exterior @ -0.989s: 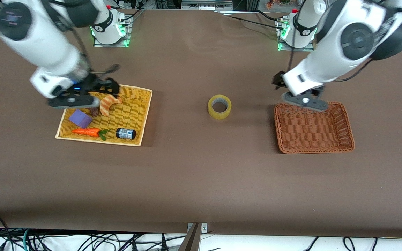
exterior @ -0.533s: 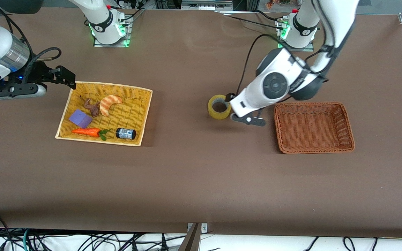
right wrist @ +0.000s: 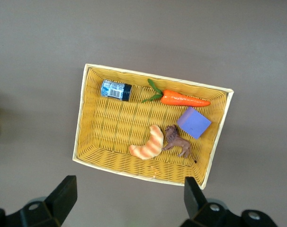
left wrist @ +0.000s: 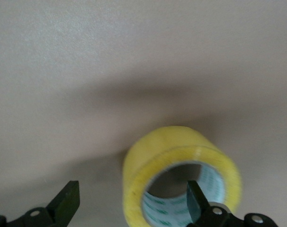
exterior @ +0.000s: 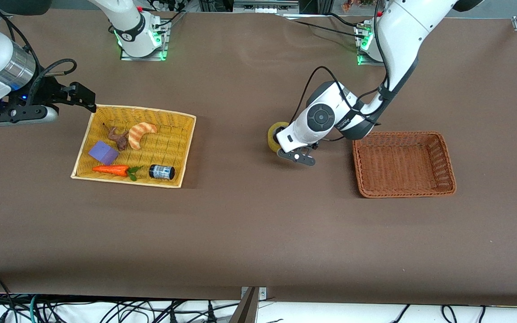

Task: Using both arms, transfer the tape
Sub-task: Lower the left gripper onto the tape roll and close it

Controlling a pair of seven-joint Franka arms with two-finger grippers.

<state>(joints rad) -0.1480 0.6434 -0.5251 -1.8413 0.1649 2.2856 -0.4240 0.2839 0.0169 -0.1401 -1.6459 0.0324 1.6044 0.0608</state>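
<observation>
The tape [exterior: 273, 137], a yellowish roll, is lying on the brown table [exterior: 249, 224] between a yellow wicker basket [exterior: 182, 148] and an empty brown wicker basket [exterior: 447, 179], and the left gripper [left wrist: 131, 208] is sitting low over it with its fingers spread wide, one finger [left wrist: 196, 201] above the roll's hole and the other outside the roll's wall. The right gripper [right wrist: 127, 201] is waiting in the air with its fingers apart, above the table beside the yellow basket, which is holding a carrot [right wrist: 183, 99], a purple block [right wrist: 194, 122], a croissant [right wrist: 148, 144], a small brown animal figure [right wrist: 177, 141] and a dark jar [right wrist: 116, 90].
</observation>
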